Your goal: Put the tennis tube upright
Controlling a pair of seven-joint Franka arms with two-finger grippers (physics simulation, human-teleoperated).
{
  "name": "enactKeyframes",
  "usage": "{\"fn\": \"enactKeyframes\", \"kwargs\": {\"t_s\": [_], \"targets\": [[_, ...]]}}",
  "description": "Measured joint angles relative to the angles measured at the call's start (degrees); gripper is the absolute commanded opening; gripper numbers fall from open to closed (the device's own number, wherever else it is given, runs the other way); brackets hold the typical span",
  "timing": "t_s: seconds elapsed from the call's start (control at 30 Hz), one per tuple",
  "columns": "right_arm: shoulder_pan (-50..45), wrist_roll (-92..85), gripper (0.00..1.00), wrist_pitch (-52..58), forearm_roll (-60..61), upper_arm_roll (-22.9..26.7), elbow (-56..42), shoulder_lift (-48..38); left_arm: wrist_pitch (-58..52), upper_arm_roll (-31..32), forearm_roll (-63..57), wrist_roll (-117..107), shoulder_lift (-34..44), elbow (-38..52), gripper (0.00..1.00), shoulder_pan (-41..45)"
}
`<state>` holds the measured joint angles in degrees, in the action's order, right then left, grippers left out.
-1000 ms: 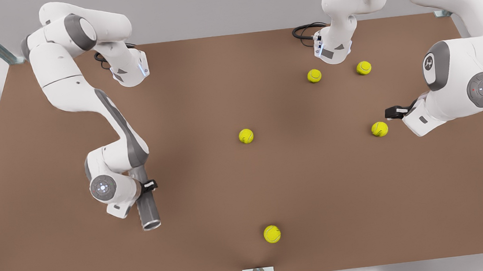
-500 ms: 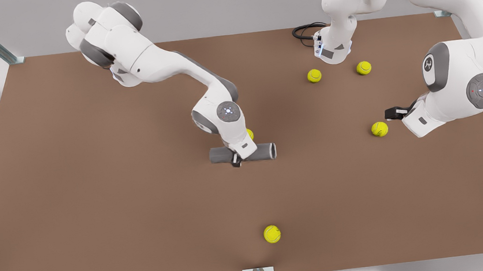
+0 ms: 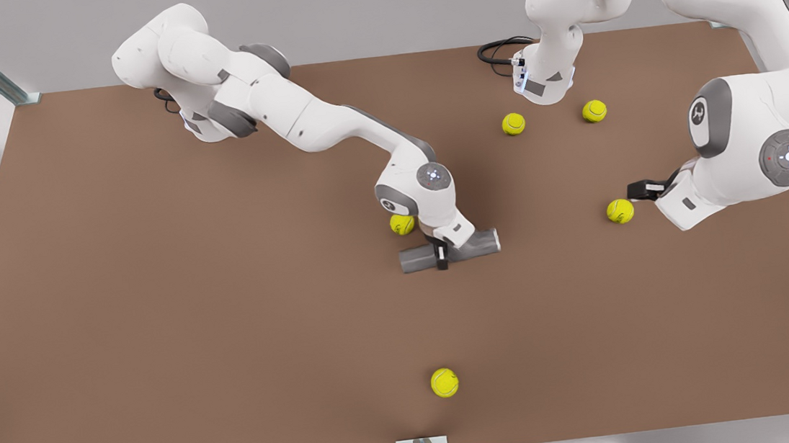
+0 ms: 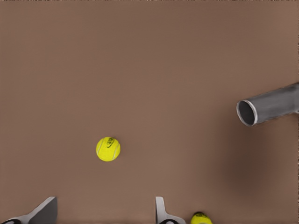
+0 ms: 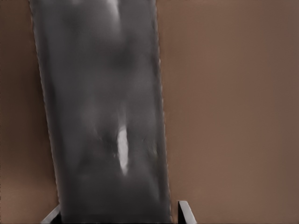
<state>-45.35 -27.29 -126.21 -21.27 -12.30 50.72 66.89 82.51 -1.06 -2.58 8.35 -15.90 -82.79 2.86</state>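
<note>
The tennis tube [image 3: 449,251] is a grey cylinder, level rather than upright, near the middle of the brown table [image 3: 160,345]. Its open end points to the front view's right. My right gripper [image 3: 441,253] is shut on it around mid-length, coming down from above. In the right wrist view the tube [image 5: 103,116] runs out from between the two fingertips [image 5: 186,212]. My left gripper [image 3: 641,188] waits at the front view's right, beside a tennis ball [image 3: 620,210]. Its fingers [image 4: 161,210] stand wide apart with nothing between them, and the tube's open end [image 4: 247,112] shows farther off.
Several yellow-green tennis balls lie about: one [image 3: 402,224] just behind the right wrist, two [image 3: 513,123] [image 3: 594,111] by the far arm base, one [image 3: 444,382] near the front edge. A black cable [image 3: 497,51] loops at the far edge.
The right arm carried the tube from the front view's near left to the middle, turning it crosswise, then a little farther right. The left arm barely moved.
</note>
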Motion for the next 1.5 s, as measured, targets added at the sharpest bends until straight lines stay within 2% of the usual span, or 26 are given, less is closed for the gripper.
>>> {"fn": "enactKeyframes", "kwargs": {"t_s": [0.07, 0.13, 0.2, 0.23, 0.3, 0.37, 0.4, 0.43, 0.47, 0.5, 0.63, 0.8, 0.97, 1.2, 1.5], "targets": [[0.7, -0.1, 1.00, 6.1, 6.4, -0.4, 0.3, -3.2, 0.0, 0.0, 0.3, 0.0, 0.0, 0.0, 1.00, 0.0], [0.5, 0.3, 1.00, 14.9, 9.5, -1.1, 0.9, -11.6, 0.0, 0.0, 0.5, 0.0, 0.0, 0.0, 1.00, 0.1], [0.7, 0.8, 1.00, 25.3, 9.7, -3.9, 1.0, -19.1, 0.0, 0.0, 0.6, 0.0, 0.0, 0.0, 1.00, 0.0], [2.2, 7.0, 1.00, 33.1, 11.7, -3.9, 1.1, -25.0, 0.0, 0.0, 0.7, 0.4, -0.1, 0.0, 1.00, 0.0], [9.6, 21.5, 1.00, 43.3, 12.3, -3.9, 1.7, -34.0, -0.6, -0.1, 4.2, 0.6, -3.1, -0.7, 1.00, -3.1], [19.6, 27.6, 1.00, 49.4, 12.3, -4.1, 1.7, -38.6, -0.2, -0.2, 13.5, 3.4, -8.2, -3.5, 1.00, -6.8], [24.5, 28.1, 1.00, 55.0, 11.7, -3.6, 1.9, -42.8, -0.2, -0.2, 18.6, 11.6, -10.5, -5.0, 1.00, -8.9], [33.1, 27.3, 1.00, 56.2, 11.8, -4.0, 6.2, -45.5, 3.3, -0.2, 23.5, 15.5, -10.7, -9.2, 1.00, -9.4], [41.9, 28.3, 1.00, 48.9, 12.2, -4.6, 18.6, -51.3, 7.2, -0.2, 28.6, 18.6, -10.7, -13.7, 1.00, -9.2], [44.9, 32.3, 1.00, 44.1, 14.8, -4.7, 28.9, -57.7, 9.5, 0.0, 33.7, 24.0, -10.8, -16.7, 1.00, -9.1], [46.9, 34.9, 1.00, 43.9, 14.4, -4.8, 29.3, -58.2, 15.7, -0.1, 46.8, 36.8, -10.3, -26.5, 1.00, -9.3], [46.5, 35.1, 1.00, 43.4, 13.7, -4.4, 27.0, -54.9, 24.0, 0.3, 61.2, 38.1, -10.5, -38.0, 1.00, -7.9], [46.2, 35.1, 1.00, 42.3, 9.2, -4.2, 26.2, -52.3, 24.3, 4.6, 70.7, 41.2, -14.5, -37.9, 1.00, -8.0], [46.2, 35.4, 1.00, 39.6, 14.3, -4.3, 25.1, -52.2, 24.3, 6.2, 75.3, 44.9, -17.7, -37.6, 1.00, -8.3], [47.0, 35.3, 1.00, 39.6, 13.8, -4.2, 25.2, -51.9, 26.2, 7.0, 81.4, 46.0, -19.4, -36.4, 1.00, -7.9]]}}
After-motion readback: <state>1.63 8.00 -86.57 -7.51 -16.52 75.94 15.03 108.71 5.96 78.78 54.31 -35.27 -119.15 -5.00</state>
